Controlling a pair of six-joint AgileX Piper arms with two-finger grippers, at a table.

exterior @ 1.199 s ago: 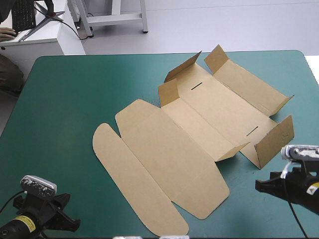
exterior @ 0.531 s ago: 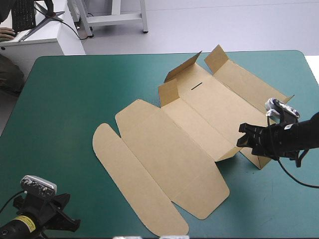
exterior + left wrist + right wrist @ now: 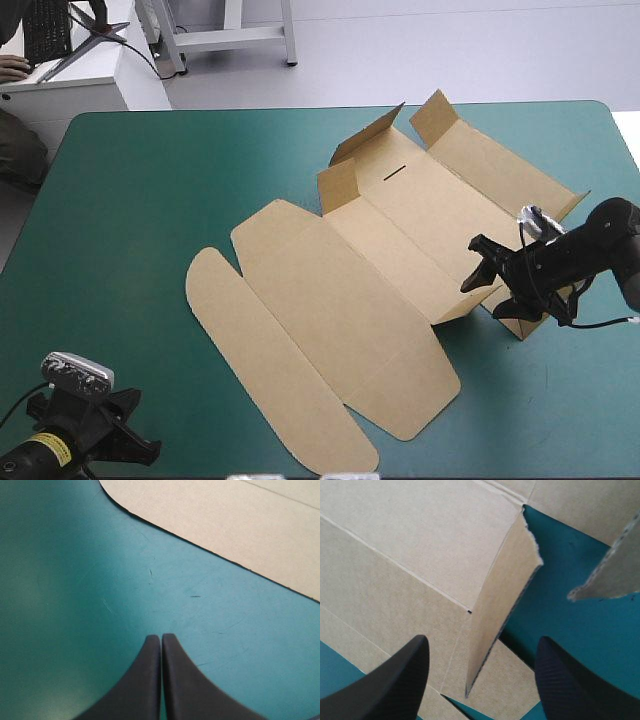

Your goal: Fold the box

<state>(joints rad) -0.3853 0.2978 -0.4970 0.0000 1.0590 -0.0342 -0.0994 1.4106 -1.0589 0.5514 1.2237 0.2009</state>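
- The box (image 3: 400, 260) lies mostly flat across the desk (image 3: 150, 180). Its long rounded lid panels point toward the near edge, and its base panel reaches toward the far right corner. Only the small end flaps and one far wall stand partly up.
- The right gripper (image 3: 473, 265) is released, its black fingers spread wide. It straddles a raised flap (image 3: 495, 630) on the side of the base toward the desk's right edge. The flap stands edge-on between the fingers and, in the wrist view, seems to touch neither.
- That wide spread probably leaves room to come over the flap before pinching it or pushing it upright.
- A second flap (image 3: 615, 570) stands just beside the first, with a strip of teal-green cover between them.
- The left gripper (image 3: 161, 639) is clenched on nothing, fingers meeting over bare cover at the near left corner. The lid's curved edge lies ahead of it. It looks parked clear of the work.
- No wall is tucked yet, so the folding seems barely begun.
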